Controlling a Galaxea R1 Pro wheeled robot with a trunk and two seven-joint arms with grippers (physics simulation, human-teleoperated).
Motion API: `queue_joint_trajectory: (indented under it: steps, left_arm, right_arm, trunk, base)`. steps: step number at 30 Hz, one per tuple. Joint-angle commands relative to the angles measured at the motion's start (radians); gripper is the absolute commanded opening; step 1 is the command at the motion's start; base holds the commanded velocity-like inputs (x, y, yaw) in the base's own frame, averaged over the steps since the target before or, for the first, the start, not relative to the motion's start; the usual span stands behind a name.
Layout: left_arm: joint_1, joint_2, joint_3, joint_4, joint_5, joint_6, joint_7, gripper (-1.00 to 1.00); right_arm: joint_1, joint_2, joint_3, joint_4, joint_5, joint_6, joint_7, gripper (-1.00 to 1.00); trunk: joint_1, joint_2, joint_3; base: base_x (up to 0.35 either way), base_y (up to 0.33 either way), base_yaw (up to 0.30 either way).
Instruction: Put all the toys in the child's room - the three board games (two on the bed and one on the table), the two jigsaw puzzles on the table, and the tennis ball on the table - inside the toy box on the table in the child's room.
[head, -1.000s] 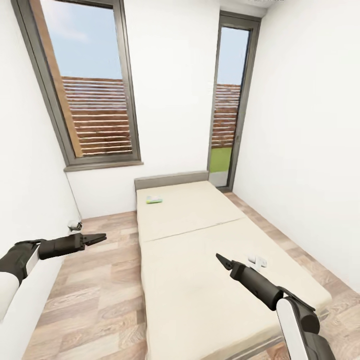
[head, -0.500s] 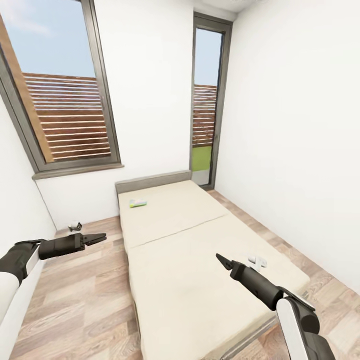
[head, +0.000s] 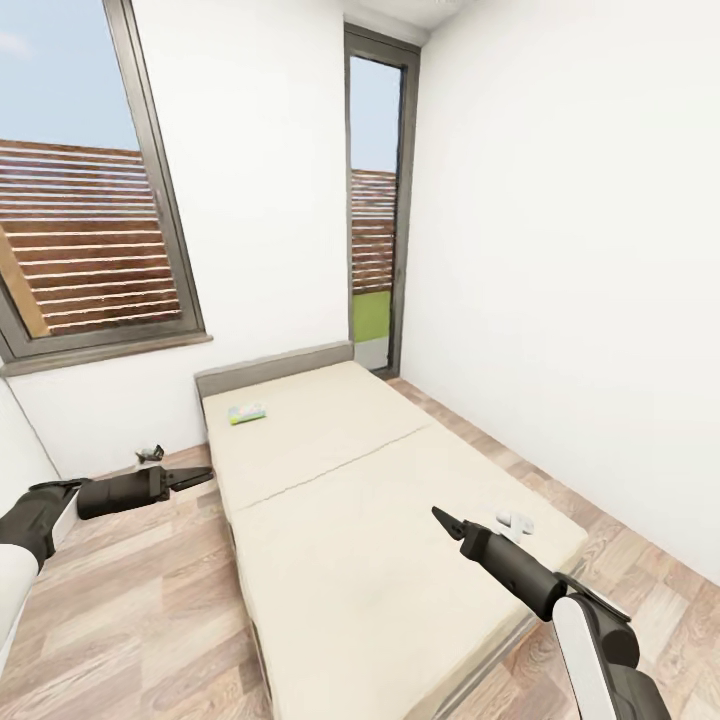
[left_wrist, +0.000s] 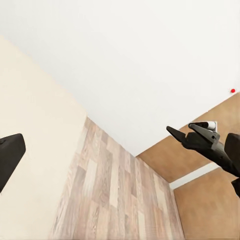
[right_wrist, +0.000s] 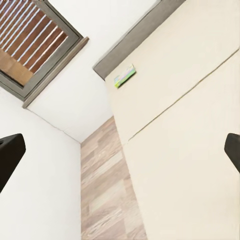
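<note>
A green-and-white board game (head: 247, 413) lies flat on the bed (head: 330, 470) close to the grey headboard (head: 272, 368); it also appears in the right wrist view as a small flat board game (right_wrist: 124, 76) on the beige mattress (right_wrist: 195, 115). My left gripper (head: 202, 473) hovers over the floor left of the bed, open and empty. My right gripper (head: 438, 515) hangs over the mattress's near half, open and empty, its fingertips (right_wrist: 10, 156) spread wide in its own view. The toy box, the table, the jigsaw puzzles and the tennis ball are out of view.
A small white part of my right arm shows beside my right gripper. Wood-plank floor (head: 130, 600) runs along both sides of the bed. A small dark part of my left arm shows beside my left gripper. White walls close in on the right.
The whole head view has swung to the right, so the bed and windows sit further left in the picture. Both arms keep their pose and the board game stays on the bed.
</note>
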Motion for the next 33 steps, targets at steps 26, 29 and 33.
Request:
queue_joint_trajectory:
  steps: [26, 29, 33]
  left_arm:
    - [-0.001, 0.000, 0.001, 0.000, 0.000, 0.011, -0.004, 1.00]
    - [-0.001, 0.000, 0.001, 0.000, 0.000, 0.011, -0.004, 1.00]
    - [-0.001, 0.000, 0.001, 0.000, 0.000, 0.011, -0.004, 1.00]
  right_arm:
    - [-0.001, 0.001, -0.003, -0.001, -0.003, 0.011, 0.004, 1.00]
    - [-0.001, 0.001, -0.003, -0.001, -0.003, 0.011, 0.004, 1.00]
    - [-0.001, 0.001, -0.003, -0.001, -0.003, 0.011, 0.004, 1.00]
  trunk:
    - [0.001, -0.002, -0.002]
    - [0.001, -0.002, -0.002]
    - [0.001, -0.002, -0.002]
  base:
    - [0.023, 0.137, -0.196]
    - [0.000, 0.217, -0.280]
    - [0.000, 0.137, -0.280]
